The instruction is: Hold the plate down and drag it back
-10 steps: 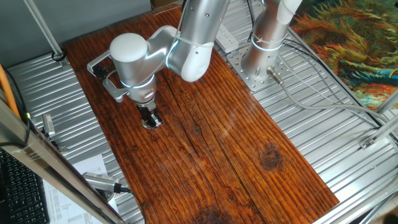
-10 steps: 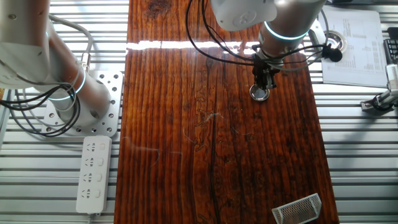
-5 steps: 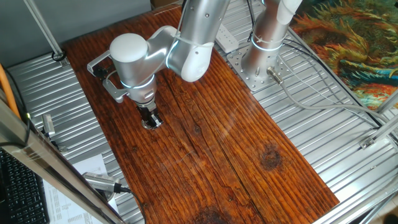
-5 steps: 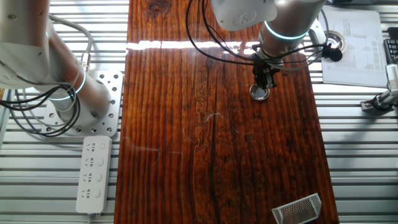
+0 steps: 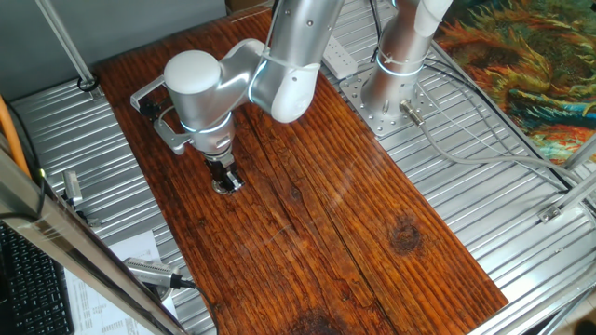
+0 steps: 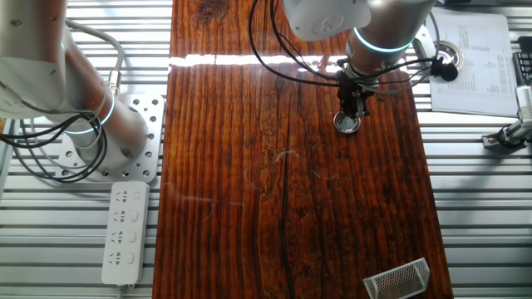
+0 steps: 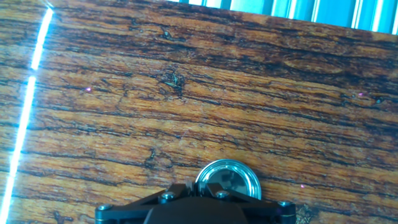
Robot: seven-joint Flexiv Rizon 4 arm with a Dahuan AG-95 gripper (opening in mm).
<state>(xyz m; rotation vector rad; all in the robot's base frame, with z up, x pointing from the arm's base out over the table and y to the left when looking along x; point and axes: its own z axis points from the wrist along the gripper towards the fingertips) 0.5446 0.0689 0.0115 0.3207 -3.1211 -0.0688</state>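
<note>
**Clerk:** Item one: the small round metal plate (image 7: 227,180), silvery rim, dark centre. Location?

**Keeper:** It lies flat on the dark-stained wooden tabletop (image 6: 291,208), near the edge that borders the ribbed metal surround. In one fixed view it shows as a pale ring (image 5: 224,185) directly under the tool tip.

**Clerk:** Item two: the black two-finger gripper (image 6: 352,106). Condition?

**Keeper:** Upright, pointing straight down, tip on or just above the plate (image 6: 347,124). The fingers are drawn together, essentially closed. It grasps nothing around its sides.

**Clerk:** Reason for that placing?

**Keeper:** Judged: the plate is to be dragged, not lifted, so downward pressure from above would pin it for sliding.
</note>
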